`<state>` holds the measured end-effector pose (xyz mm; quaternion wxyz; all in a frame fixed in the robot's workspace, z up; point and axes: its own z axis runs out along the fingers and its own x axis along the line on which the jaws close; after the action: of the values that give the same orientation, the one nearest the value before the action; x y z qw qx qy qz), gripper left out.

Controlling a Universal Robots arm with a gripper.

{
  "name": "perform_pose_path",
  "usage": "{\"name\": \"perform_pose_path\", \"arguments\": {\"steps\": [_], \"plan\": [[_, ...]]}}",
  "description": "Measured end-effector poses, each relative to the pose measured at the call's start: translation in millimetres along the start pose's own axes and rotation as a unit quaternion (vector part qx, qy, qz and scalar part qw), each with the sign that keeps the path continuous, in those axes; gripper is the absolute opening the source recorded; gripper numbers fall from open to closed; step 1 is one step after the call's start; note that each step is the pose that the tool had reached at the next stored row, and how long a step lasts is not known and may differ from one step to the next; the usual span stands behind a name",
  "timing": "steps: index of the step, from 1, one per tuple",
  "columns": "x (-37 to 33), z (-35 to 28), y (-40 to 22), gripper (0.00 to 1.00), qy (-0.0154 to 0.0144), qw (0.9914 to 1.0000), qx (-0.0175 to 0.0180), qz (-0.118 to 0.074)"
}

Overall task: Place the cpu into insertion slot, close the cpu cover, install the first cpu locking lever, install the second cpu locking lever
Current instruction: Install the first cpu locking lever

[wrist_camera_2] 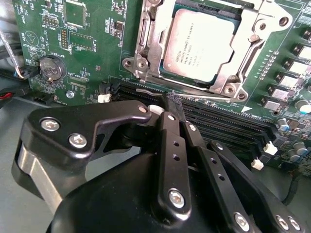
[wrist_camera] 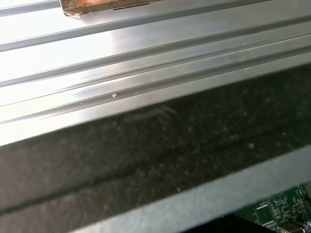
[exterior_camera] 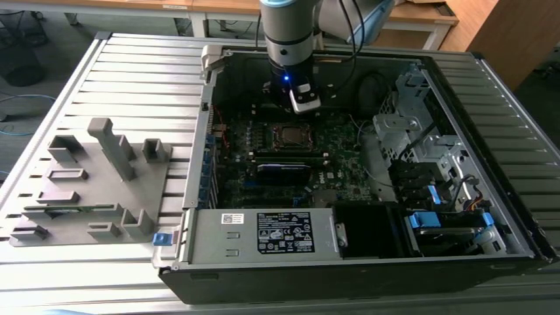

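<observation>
One cpu (wrist_camera_2: 197,46) seated in insertion slot (wrist_camera_2: 146,29), one cpu cover (wrist_camera_2: 252,43) down around it. One gripper (wrist_camera_2: 167,104) above memory slots (wrist_camera_2: 218,119) beside socket, fingers pressed together, holding nothing. One coin battery (wrist_camera_2: 51,68) on board.

We see the computer case (exterior_camera: 368,170) lying open on the bench (exterior_camera: 131,72), toward the exterior view's right. The fixture block (exterior_camera: 88,184) sits on the bench at the case's left. Inside the case, the power-supply box (exterior_camera: 262,233) lies along the near edge, and the motherboard (exterior_camera: 280,157) lies behind it. The cpu (wrist_camera_2: 198,43) sits in the insertion slot (exterior_camera: 289,134), with the cpu cover (wrist_camera_2: 252,34) around it. The memory slots (wrist_camera_2: 228,121) lie just beside the slot. The hand (exterior_camera: 303,98) hangs above the board, at the slot's far side.
</observation>
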<state>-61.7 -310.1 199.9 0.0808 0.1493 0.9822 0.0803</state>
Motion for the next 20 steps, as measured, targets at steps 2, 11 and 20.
{"name": "perform_pose_path", "arguments": {"steps": [2,11,20], "plan": [[0.1,0.6,-0.2,0.11,-0.0001,1.00000,0.0003,0.000],[0.4,2.8,-0.5,0.11,-0.0007,1.00000,0.0018,0.000],[0.5,3.7,-0.7,0.11,-0.0016,0.99999,0.0042,-0.001]]}}
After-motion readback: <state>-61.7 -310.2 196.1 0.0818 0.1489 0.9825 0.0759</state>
